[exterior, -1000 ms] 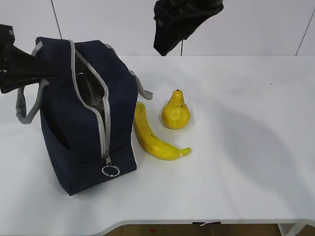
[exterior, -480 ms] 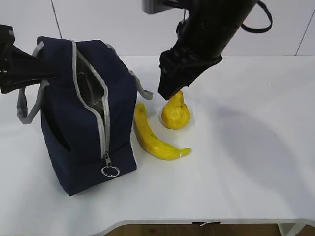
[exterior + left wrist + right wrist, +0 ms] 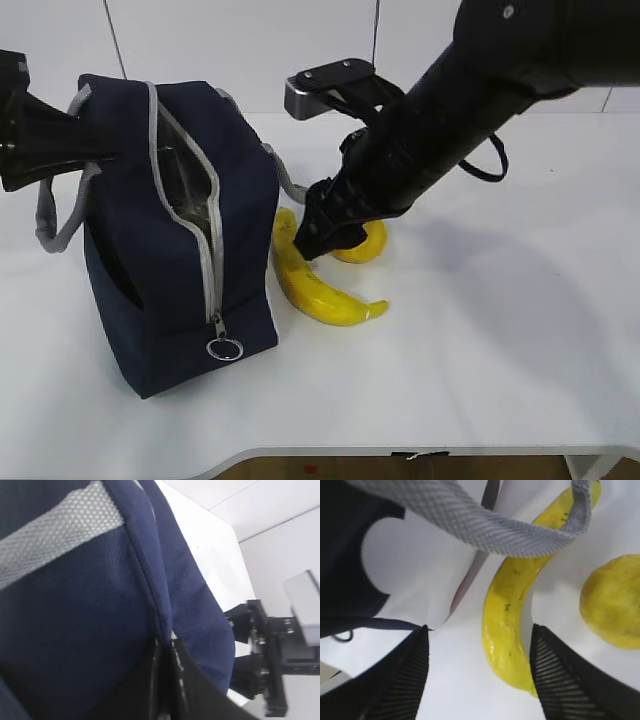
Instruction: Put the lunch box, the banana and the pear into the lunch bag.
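The navy lunch bag (image 3: pixel 170 250) stands at the left with its zipper open. My left gripper (image 3: pixel 95 145) is shut on the bag's top edge (image 3: pixel 160 625), its jaws pinching the fabric (image 3: pixel 165 680). The banana (image 3: pixel 320 290) lies right of the bag, and the pear (image 3: pixel 368 244) behind it is mostly hidden by my right arm. My right gripper (image 3: pixel 308 238) is open and low over the banana's far end. In the right wrist view the banana (image 3: pixel 512 615) lies between the fingers (image 3: pixel 405 680), nearer the right one, with the pear (image 3: pixel 612 602) beside it. The lunch box is hidden.
A grey bag handle (image 3: pixel 470 525) hangs across the right wrist view above the banana. The bag's navy side faces the banana. The white table (image 3: pixel 500 330) stretches to the right and front.
My right arm has come down from the top of the view to the banana and now covers most of the pear. The left gripper and bag have not moved.
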Controlling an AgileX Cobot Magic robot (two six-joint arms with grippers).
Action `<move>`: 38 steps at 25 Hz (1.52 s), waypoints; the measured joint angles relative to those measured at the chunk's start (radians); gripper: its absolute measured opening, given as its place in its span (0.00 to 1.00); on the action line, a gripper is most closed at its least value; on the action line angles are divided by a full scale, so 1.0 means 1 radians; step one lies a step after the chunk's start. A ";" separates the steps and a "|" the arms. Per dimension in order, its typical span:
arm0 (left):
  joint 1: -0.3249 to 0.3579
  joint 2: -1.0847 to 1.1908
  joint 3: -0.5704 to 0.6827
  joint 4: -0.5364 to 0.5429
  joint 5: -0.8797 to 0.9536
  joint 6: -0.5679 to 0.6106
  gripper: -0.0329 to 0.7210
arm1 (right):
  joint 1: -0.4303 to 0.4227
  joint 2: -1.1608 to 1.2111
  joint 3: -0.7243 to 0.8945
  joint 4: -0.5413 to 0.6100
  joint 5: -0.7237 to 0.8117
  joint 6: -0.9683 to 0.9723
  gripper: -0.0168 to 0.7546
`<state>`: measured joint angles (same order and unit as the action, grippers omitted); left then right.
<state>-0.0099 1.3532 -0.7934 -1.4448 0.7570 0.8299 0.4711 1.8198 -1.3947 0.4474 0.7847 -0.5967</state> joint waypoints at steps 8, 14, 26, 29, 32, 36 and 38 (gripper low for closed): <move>0.000 0.000 0.000 -0.002 0.001 0.000 0.04 | 0.000 0.000 0.116 0.105 -0.202 -0.118 0.67; 0.000 0.000 0.000 -0.004 0.001 0.000 0.04 | 0.000 0.041 0.121 0.155 -0.223 -0.149 0.67; 0.000 0.000 0.000 -0.004 0.001 0.001 0.04 | 0.000 0.113 0.121 0.191 -0.213 -0.173 0.67; 0.000 0.000 0.000 -0.002 -0.007 0.001 0.04 | 0.000 0.120 0.121 0.199 -0.213 -0.178 0.67; 0.000 0.000 0.000 0.001 -0.016 0.001 0.04 | 0.000 0.120 0.121 0.209 -0.215 -0.192 0.67; 0.000 0.000 0.000 0.001 -0.038 0.001 0.04 | 0.000 0.120 0.121 0.215 -0.219 -0.202 0.67; 0.000 0.000 0.000 0.001 -0.046 0.001 0.04 | 0.000 0.120 0.121 0.219 -0.221 -0.214 0.67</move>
<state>-0.0099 1.3532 -0.7934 -1.4440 0.7106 0.8309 0.4711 1.9394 -1.2735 0.6664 0.5634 -0.8108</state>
